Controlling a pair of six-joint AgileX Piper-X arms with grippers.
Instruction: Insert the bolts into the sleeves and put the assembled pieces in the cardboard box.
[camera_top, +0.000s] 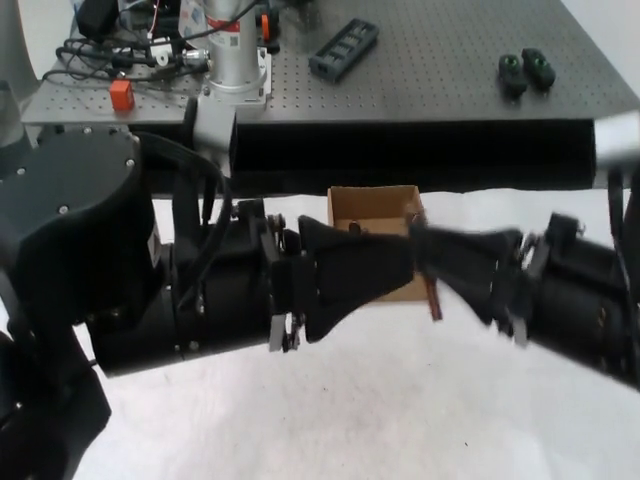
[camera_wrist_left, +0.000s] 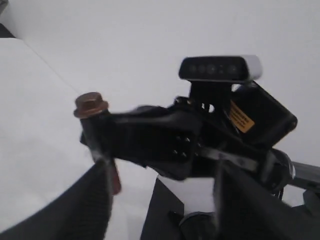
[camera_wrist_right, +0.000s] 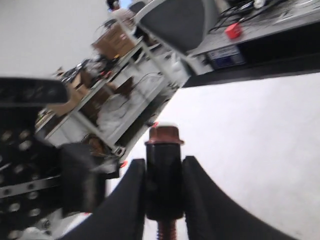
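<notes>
My right gripper (camera_wrist_right: 164, 167) is shut on a black sleeve (camera_wrist_right: 163, 185) with a copper-headed bolt (camera_wrist_right: 164, 135) through it; the threaded end sticks out of the far side. In the high view this assembled piece (camera_top: 432, 298) hangs from the right gripper (camera_top: 430, 255), just in front of the cardboard box (camera_top: 375, 208). My left gripper (camera_wrist_left: 165, 210) faces it with fingers (camera_wrist_left: 80, 210) spread open and nothing between them. The left wrist view shows the bolt head (camera_wrist_left: 91, 105) and the right gripper (camera_wrist_left: 100, 135) clamped on the sleeve. In the high view the left gripper (camera_top: 360, 270) overlaps the box front.
A white cloth (camera_top: 380, 400) covers the near bench. Behind the box a perforated metal bench (camera_top: 430, 60) carries a black tray (camera_top: 343, 48), two green-and-black parts (camera_top: 525, 70), an orange block (camera_top: 121, 94), cables and a silver column (camera_top: 232, 50).
</notes>
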